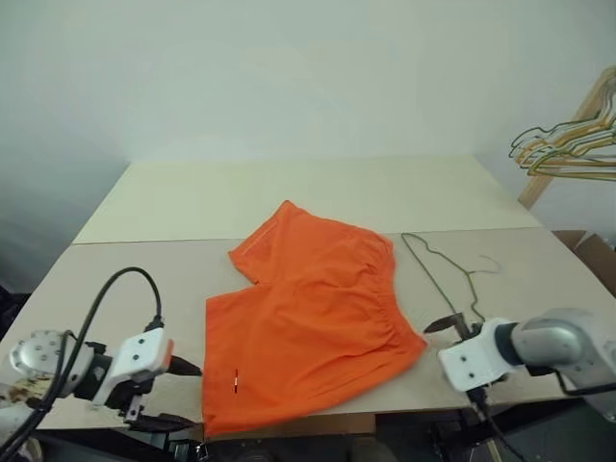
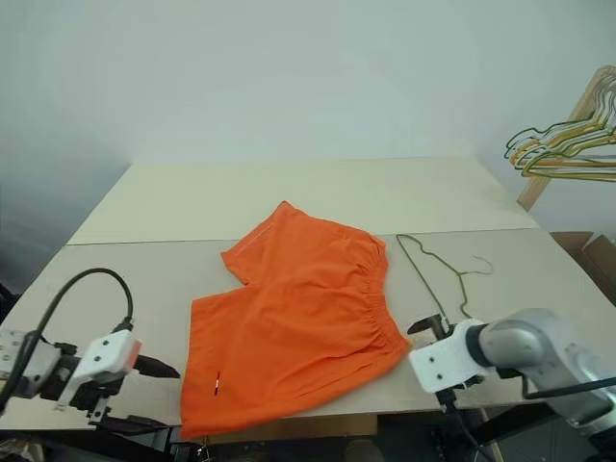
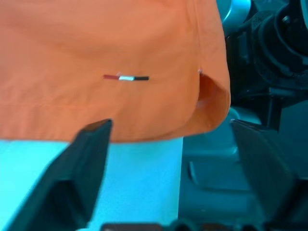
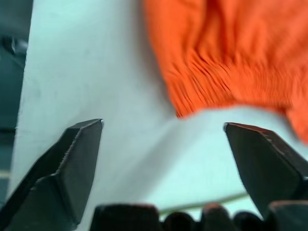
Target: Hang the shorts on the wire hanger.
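Orange shorts [image 1: 308, 327] lie flat near the front edge of the table [image 1: 289, 192], the wire hanger [image 1: 445, 269] flat beside the waistband. Left gripper [image 1: 178, 393] and right gripper [image 1: 452, 325] flank the shorts, both with fingers spread, holding nothing. Looks like the start of hanging; next move likely calls for grasping the hanger or a waistband edge.

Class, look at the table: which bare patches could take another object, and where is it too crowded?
Free: the far panel of the table beyond the shorts, and the strip on the left between the table's edge and the shorts. Crowded: the right, where the wire hanger lies close beside the shorts' waistband with the open right pincer at its near end. The open left pincer hovers at the near left corner.
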Tool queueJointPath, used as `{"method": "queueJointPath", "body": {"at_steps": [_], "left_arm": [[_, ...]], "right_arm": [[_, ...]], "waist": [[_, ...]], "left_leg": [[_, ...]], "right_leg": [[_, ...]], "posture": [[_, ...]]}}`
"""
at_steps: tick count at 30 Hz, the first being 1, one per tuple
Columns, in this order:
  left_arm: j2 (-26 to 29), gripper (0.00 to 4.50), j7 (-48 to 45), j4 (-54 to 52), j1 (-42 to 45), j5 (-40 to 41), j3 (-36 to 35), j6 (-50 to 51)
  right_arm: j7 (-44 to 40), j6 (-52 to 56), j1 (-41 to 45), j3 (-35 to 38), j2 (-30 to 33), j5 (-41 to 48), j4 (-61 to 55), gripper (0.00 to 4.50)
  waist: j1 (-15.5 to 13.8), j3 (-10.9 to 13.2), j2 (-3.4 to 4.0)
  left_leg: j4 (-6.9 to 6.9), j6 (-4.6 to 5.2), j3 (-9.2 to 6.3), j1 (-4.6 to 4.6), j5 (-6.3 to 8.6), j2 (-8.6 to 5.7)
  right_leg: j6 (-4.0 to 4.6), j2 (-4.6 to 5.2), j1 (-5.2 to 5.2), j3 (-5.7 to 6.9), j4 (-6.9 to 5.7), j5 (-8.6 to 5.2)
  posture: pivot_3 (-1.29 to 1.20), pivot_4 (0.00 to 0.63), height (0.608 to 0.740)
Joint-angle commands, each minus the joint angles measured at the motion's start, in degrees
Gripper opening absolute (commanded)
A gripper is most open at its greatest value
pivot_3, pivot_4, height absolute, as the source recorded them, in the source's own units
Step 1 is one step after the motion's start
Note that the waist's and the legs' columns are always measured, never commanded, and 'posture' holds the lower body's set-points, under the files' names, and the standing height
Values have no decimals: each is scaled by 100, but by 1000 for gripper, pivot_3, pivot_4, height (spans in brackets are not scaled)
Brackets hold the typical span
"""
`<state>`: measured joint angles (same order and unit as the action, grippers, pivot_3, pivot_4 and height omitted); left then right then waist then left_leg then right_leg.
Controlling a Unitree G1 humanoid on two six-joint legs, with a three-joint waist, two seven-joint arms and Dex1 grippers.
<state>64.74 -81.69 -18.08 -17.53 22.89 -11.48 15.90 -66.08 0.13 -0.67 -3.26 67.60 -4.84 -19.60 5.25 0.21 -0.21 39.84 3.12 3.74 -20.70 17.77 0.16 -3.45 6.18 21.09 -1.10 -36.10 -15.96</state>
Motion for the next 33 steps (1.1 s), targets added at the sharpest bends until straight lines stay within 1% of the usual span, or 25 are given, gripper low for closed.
{"method": "queueJointPath", "body": {"at_steps": [1, 4, 6, 8, 10, 11, 12, 13, 14, 15, 19, 21, 25, 28, 33], "left_arm": [[-231, 4433, 239, 60, 361, 347, -331, 109], [-574, 4433, 262, 14, 795, 1073, -481, 431], [-699, 4433, 276, -65, 1039, 1378, -480, 618], [-791, 4433, 294, -172, 1278, 1566, -352, 779], [-856, 4433, 335, -235, 1450, 1646, -224, 890], [-894, 4433, 353, -264, 1561, 1610, -102, 903], [-946, 4433, 395, -286, 1678, 1574, 20, 911], [-981, 4433, 429, -299, 1764, 1551, 109, 915], [-1037, 4433, 489, -312, 1857, 1547, 188, 936], [-1132, 4433, 583, -335, 1982, 1587, 268, 988], [-1352, 4433, 706, -425, 2245, 1697, 441, 1117], [-1364, 4433, 700, -434, 2270, 1694, 466, 1136], [-1384, 4433, 696, -413, 2287, 1625, 545, 1105], [-1409, 4500, 700, -402, 2300, 1589, 601, 1077], [-1464, 4500, 739, -422, 2327, 1585, 631, 1076]], "right_arm": [[-118, 1855, 758, 676, -221, 1118, 348, 4500], [331, 3431, 1783, 775, -783, 1575, 1169, 4500], [813, 4219, 2348, 644, -1141, 1466, 1729, 4500], [1148, 4719, 2730, 392, -1485, 1336, 2148, 4500], [1341, 4933, 2921, 162, -1689, 1227, 2322, 4500], [1466, 4990, 2996, 3, -1811, 1132, 2391, 4500], [1564, 5091, 3076, -161, -1926, 1057, 2475, 4500], [1632, 5162, 3137, -281, -2004, 1006, 2538, 4500], [1693, 5195, 3177, -360, -2077, 975, 2601, 4500], [1795, 5192, 3199, -455, -2139, 898, 2686, 4500], [2087, 5083, 3242, -555, -2324, 758, 3151, 4500], [2083, 5050, 3242, -556, -2330, 769, 3233, 4500], [1991, 5297, 3339, -436, -2416, 956, 3517, 4500], [1806, 5457, 3374, -461, -2420, 1093, 3690, 3907], [1866, 5560, 3473, -491, -2487, 1075, 4119, 2214]], "waist": [[3, 19, -4], [4, 20, -10], [15, 15, -16], [20, 13, -11], [23, 9, -6], [29, 5, 1], [34, 2, 5], [40, 1, 8], [46, 3, 12], [46, 4, 17], [41, 4, 17], [44, 4, 17], [72, 3, 17], [123, 3, 17], [179, 2, 15]], "left_leg": [[-3, 0, 1, 19, 0, 3], [-9, -3, 0, 51, 2, 16], [-9, -10, -3, 46, 4, 21], [-12, -27, -3, 34, 13, 24], [-12, -37, -4, 17, 18, 24], [-10, -47, -5, -5, 13, 24], [-4, -74, -4, -46, -5, 23], [1, -83, -1, -76, -12, 17], [5, -82, 2, -95, -20, 6], [7, -79, 2, -100, -23, -8], [16, -59, 2, -102, -32, -22], [17, -24, 1, -94, -14, -22], [15, -25, -2, -92, -15, -19], [16, -25, -2, -92, -15, -20], [18, -24, -9, -89, -15, -20]], "right_leg": [[1, 2, -2, 0, 3, 1], [5, 15, -21, 0, 5, 3], [10, 30, -10, 0, 2, 6], [13, 38, 6, -3, 0, 7], [15, 41, 15, -3, -6, 6], [17, 40, 21, -2, -10, 6], [17, 38, 64, -3, -14, 6], [16, 37, 103, -9, -29, 6], [16, 24, 121, -10, -58, 6], [16, 25, 134, -9, -76, 6], [13, 23, 118, -2, -70, 6], [11, 17, 109, -3, -69, 6], [11, 6, 110, -5, -71, 6], [10, 5, 108, -7, -70, 6], [8, 3, 101, -5, -70, 6]], "posture": [[-137, 0, 740], [-141, 0, 740], [-145, 0, 740], [-150, 0, 740], [-151, 0, 740], [-151, 0, 740], [-150, 0, 740], [-150, 0, 740], [-149, 0, 740], [-147, 0, 740], [-147, 0, 740], [-149, 0, 740], [-154, 0, 740], [-154, 0, 740], [-151, 0, 740]]}}
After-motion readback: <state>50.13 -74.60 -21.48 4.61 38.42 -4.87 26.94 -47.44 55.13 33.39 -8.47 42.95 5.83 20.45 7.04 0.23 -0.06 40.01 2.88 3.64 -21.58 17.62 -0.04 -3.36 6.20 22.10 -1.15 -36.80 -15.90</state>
